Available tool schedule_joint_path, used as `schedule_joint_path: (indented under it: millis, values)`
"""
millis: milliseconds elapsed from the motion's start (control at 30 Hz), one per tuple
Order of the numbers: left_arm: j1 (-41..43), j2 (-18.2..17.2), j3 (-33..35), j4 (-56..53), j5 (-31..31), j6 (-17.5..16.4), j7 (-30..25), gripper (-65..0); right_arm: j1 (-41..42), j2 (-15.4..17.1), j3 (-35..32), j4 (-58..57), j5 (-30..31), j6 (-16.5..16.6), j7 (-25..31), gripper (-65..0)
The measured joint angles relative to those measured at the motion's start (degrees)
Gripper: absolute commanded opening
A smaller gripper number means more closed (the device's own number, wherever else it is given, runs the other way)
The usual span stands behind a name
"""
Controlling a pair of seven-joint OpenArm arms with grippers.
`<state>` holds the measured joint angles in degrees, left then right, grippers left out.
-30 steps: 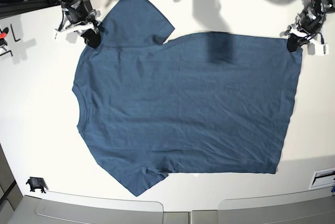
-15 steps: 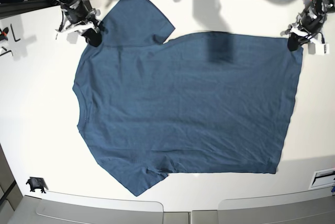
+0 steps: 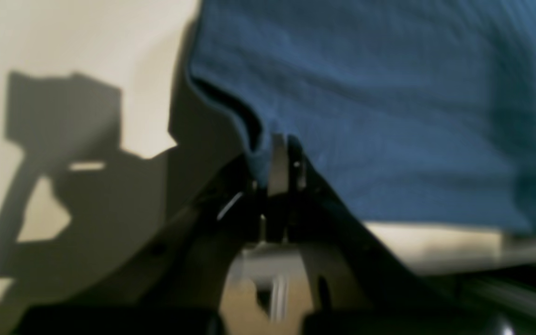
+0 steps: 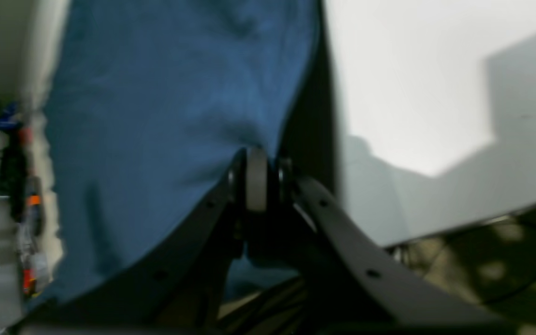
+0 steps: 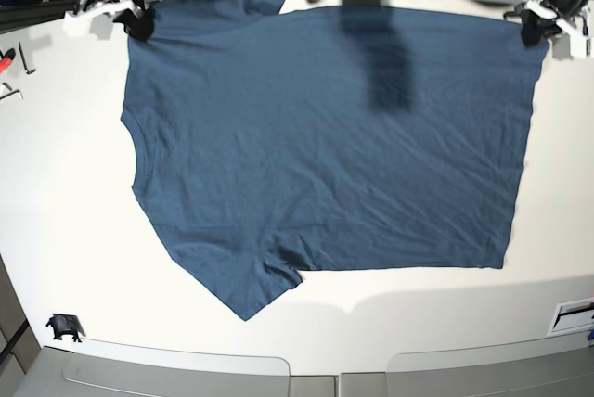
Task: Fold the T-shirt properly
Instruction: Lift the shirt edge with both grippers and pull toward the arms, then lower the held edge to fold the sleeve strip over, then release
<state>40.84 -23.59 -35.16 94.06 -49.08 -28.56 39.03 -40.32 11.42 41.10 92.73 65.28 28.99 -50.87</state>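
The dark teal-blue T-shirt (image 5: pixel 325 137) is spread over the white table (image 5: pixel 65 193), its far edge lifted and stretched between my two grippers. My right gripper (image 5: pixel 137 24) is shut on the shoulder at the back left; the right wrist view shows its fingertips (image 4: pixel 256 179) pinching the cloth (image 4: pixel 165 102). My left gripper (image 5: pixel 533 30) is shut on the hem corner at the back right; the left wrist view shows the pinched edge (image 3: pixel 268 153) of the blue cloth (image 3: pixel 389 102). The near sleeve (image 5: pixel 251 286) lies flat. The far sleeve hangs behind the lifted edge, mostly hidden.
Small tools (image 5: pixel 14 54) lie at the table's left edge. A black clip (image 5: pixel 63 326) sits at the front left corner. A white label (image 5: pixel 571 313) lies at the front right. Cables and equipment line the back edge.
Both grippers have lifted and moved toward the back of the table, pulling the shirt's far edge up and taut. The far sleeve, flat before, now hangs behind the raised edge.
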Motion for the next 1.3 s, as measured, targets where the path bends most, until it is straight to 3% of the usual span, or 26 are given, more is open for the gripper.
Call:
schedule_joint_path:
  millis: [167,233,400,567,800,1000,1300]
  values:
    - [6.7,4.0,-1.7,6.8,0.5,0.0,0.1,-65.0,-5.0,-0.2,4.1,0.0,7.3,2.7,-3.6,-65.0]
    - [8.3,5.7,-2.5,9.5,0.0,-1.6,0.0,-65.0,-6.4,-0.3,6.0,0.0,10.7,3.4,-5.7,-65.0]
    - [11.6,8.7,-3.2,14.3,-4.9,-3.5,3.8,-65.0,-8.8,-0.2,10.6,0.0,17.8,5.4,-10.1,-65.0]
    - [13.4,10.9,-3.2,18.1,-6.0,-5.1,4.6,-65.0,-9.2,-0.2,14.2,0.0,18.3,7.1,-15.8,-65.0]
    - [12.7,11.0,-3.3,24.2,-8.1,-5.1,4.3,-65.0,-7.8,0.7,15.2,0.5,18.3,8.3,-15.0,-65.0]
    - [4.9,11.0,-3.5,25.0,-7.7,-5.2,1.4,-65.0,-0.3,1.1,14.4,0.5,18.1,8.8,-10.6,-65.0]
    - [-5.0,11.0,-3.5,20.8,-0.7,-5.2,-1.8,-65.0,8.6,1.4,3.3,0.5,-4.0,8.9,2.4,-65.0]
